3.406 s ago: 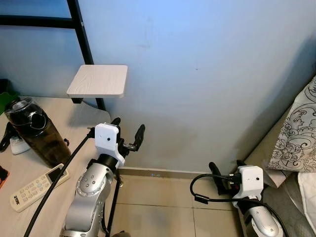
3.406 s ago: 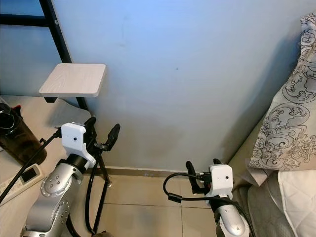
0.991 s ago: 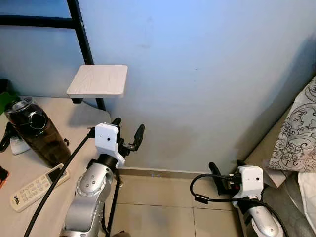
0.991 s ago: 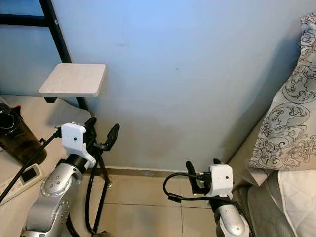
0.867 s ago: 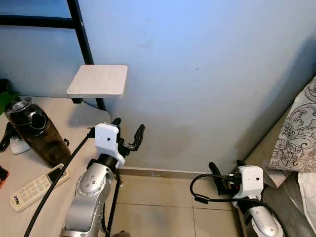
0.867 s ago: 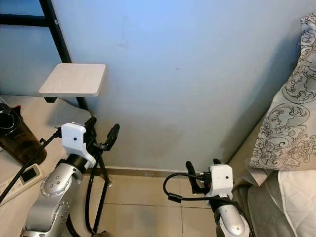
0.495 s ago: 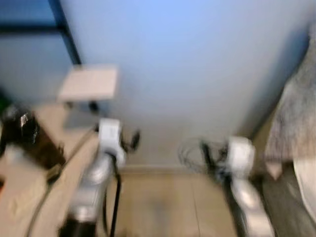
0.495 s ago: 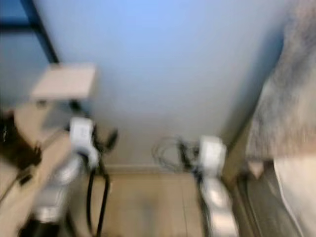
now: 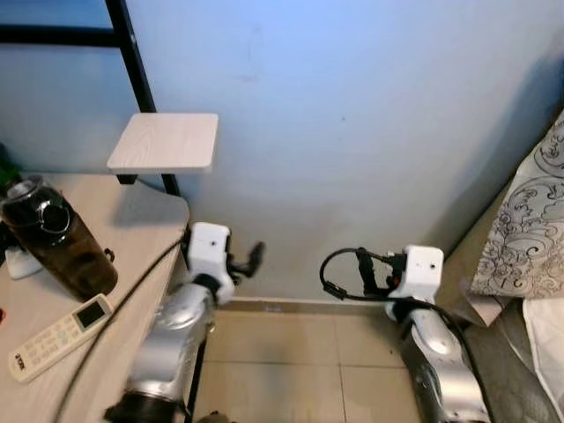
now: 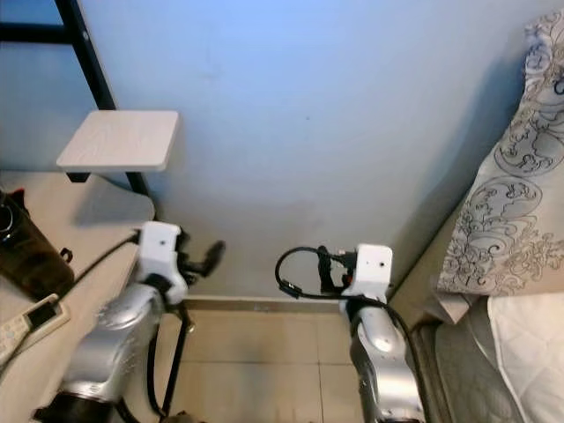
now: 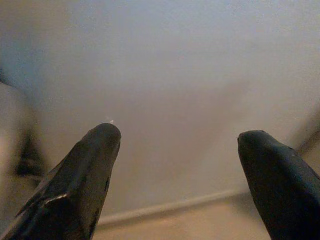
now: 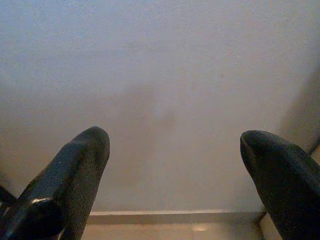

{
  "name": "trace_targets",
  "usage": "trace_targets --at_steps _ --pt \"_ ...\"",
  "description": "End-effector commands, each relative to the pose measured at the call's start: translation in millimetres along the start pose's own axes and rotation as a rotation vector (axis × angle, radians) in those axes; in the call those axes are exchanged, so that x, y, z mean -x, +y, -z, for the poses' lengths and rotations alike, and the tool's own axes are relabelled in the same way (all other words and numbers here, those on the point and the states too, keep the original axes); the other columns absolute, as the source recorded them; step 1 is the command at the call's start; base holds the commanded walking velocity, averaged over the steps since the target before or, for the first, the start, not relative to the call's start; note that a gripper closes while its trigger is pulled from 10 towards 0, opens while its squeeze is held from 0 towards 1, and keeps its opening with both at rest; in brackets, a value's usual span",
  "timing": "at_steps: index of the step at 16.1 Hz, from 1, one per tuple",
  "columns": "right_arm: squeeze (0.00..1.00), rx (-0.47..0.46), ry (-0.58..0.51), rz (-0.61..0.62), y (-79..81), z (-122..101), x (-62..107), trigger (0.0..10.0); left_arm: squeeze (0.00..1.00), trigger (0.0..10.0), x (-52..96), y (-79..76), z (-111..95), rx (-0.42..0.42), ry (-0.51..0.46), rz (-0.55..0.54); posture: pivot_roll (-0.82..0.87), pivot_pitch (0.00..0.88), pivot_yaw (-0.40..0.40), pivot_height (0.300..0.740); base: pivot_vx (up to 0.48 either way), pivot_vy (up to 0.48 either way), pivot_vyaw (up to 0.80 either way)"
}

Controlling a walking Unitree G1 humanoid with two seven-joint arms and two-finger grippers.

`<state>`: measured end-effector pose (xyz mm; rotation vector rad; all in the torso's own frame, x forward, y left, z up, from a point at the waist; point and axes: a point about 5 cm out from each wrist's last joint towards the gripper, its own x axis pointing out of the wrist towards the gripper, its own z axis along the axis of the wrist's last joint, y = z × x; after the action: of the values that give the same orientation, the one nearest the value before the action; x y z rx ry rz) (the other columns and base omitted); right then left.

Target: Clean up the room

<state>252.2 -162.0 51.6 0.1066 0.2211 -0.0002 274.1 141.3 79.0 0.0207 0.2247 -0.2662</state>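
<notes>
I stand before a plain blue wall (image 9: 370,106), in the narrow gap between a desk (image 9: 141,220) on my left and a bed (image 10: 520,352) on my right. I judge that I face here only because I am between places; the wall itself gives me nothing to tidy.

The bed carries a pillow with a grey swirl pattern (image 10: 511,211), which leans at its far end by the wall. A black ladder post (image 9: 132,79) goes up beside the desk, and a small pale wooden shelf (image 9: 165,142) is fixed to it above the desk's far right corner.

The things that the task concerns are, as I judge, on the desk. A dark jar (image 9: 48,233) stands upright near its left edge, probably left there after use. A white remote control (image 9: 60,337) lies flat just beside the jar, toward the near edge, and it looks easy to pick up.

My left pincer (image 11: 180,150) is raised beside the desk's right edge and points at the wall. Its two fingers stand wide apart and hold nothing, so it is ready for a grasp. My right pincer (image 12: 175,155) is lifted over the tiled floor (image 9: 291,361) near the bed, also spread wide and empty. Both hands are free, and I think the next move asks me to turn left toward the desk.
</notes>
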Motion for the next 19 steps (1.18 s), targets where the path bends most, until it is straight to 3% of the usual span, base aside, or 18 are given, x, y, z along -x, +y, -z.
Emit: trace_targets --at_steps 1,2,5,8,10,11,13,14,17,19 --pt "0.0 0.001 -0.029 0.015 -7.8 -4.7 2.8 10.0 0.0 10.0 4.2 2.8 -12.3 -0.027 -0.069 -0.021 0.15 0.0 -0.043 0.74 0.0 0.0 0.0" --pt "1.0 -0.019 -0.045 0.038 -14.5 -5.6 4.0 10.0 1.0 10.0 5.5 4.7 -18.8 -0.084 -0.099 -0.041 0.15 0.0 -0.041 0.74 0.0 0.0 0.0" --pt "1.0 -0.029 -0.051 0.057 -19.5 -3.0 7.3 10.0 1.0 10.0 8.9 2.7 -20.0 -0.155 -0.119 -0.037 0.16 0.0 -0.037 0.74 0.0 0.0 0.0" --pt "1.0 -0.046 -0.077 0.043 -21.3 -1.5 13.0 10.0 1.0 10.0 15.3 5.6 -28.9 -0.082 -0.205 -0.071 0.16 0.0 -0.044 0.74 0.0 0.0 0.0" --pt "1.0 -0.045 -0.092 0.042 -24.4 -2.9 15.1 10.0 1.0 10.0 17.5 3.8 -30.1 -0.077 -0.233 -0.049 0.15 0.0 -0.046 0.74 0.0 0.0 0.0" --pt "1.0 -0.067 -0.084 0.022 -24.4 -1.4 16.9 10.0 1.0 10.0 18.1 1.6 -22.9 -0.085 -0.195 -0.039 0.15 0.0 -0.049 0.74 0.0 0.0 0.0" --pt "1.0 0.022 -0.067 0.007 -23.1 -1.1 16.0 10.0 1.0 10.0 14.4 -1.0 -22.7 -0.116 -0.191 -0.015 0.14 0.0 -0.056 0.74 0.0 0.0 0.0" --pt "0.0 0.03 -0.077 0.008 -21.6 -3.8 11.4 10.0 0.0 10.0 10.4 -7.1 -23.1 -0.13 -0.203 0.013 0.14 0.0 -0.058 0.74 0.0 -0.461 0.0" --pt "0.0 0.024 -0.073 -0.025 -17.5 -3.5 10.2 10.0 0.0 10.0 8.7 -9.7 -18.6 -0.062 -0.18 0.0 0.14 0.0 -0.062 0.74 0.0 -0.154 -0.27" --pt "0.0 0.066 -0.048 -0.049 -13.4 0.7 9.9 10.0 0.0 10.0 4.3 -7.7 -15.6 -0.113 -0.159 -0.002 0.14 0.0 -0.059 0.74 0.0 0.0 -0.8"
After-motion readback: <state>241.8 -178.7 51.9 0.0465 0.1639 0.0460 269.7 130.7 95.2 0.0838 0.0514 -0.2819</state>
